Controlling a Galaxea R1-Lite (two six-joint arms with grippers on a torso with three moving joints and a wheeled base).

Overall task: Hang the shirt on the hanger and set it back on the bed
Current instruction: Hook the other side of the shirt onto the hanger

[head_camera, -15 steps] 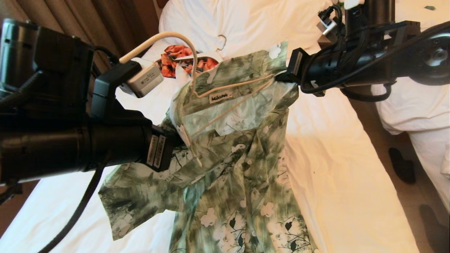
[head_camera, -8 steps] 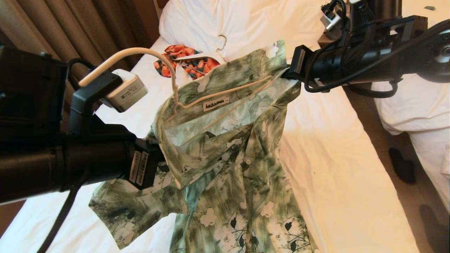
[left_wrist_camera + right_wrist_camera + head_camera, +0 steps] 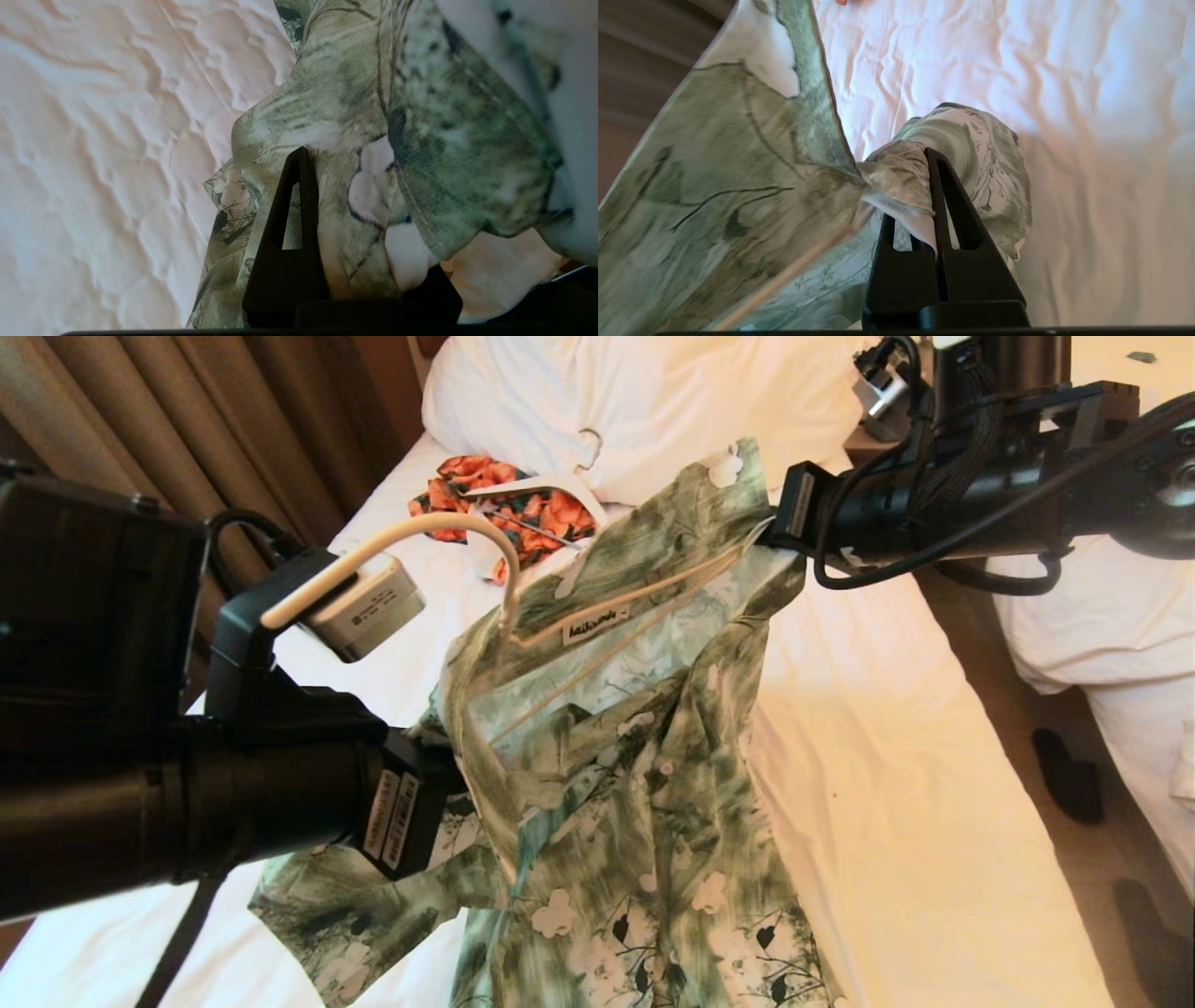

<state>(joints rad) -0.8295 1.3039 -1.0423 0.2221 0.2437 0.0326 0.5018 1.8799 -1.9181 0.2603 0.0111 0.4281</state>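
The green-and-white flower-print shirt [image 3: 635, 775] hangs spread above the bed [image 3: 896, 775], its lower part trailing on the sheet. The thin cream hanger [image 3: 644, 590] lies inside the collar, its wires showing near the neck label; its left end is hidden under cloth. At the far shoulder my right gripper [image 3: 771, 534] is shut on the shirt [image 3: 896, 177], pinching a fold between its fingers [image 3: 952, 205]. My left gripper [image 3: 355, 196] is shut on a thick bunch of the near shoulder [image 3: 345, 140]. One finger [image 3: 292, 242] shows; cloth covers the other.
A big white pillow [image 3: 653, 401] lies at the head of the bed. An orange-and-black garment [image 3: 523, 513] on a broad white hanger [image 3: 546, 481] rests in front of it. Curtains [image 3: 187, 429] stand to the left. A second bed [image 3: 1102, 616] is beyond a floor gap on the right.
My left arm swung left and down, then came partly back right, carrying the shirt's near shoulder. The hanger's left tip, bare a second ago, is now covered. The right gripper barely shifted.
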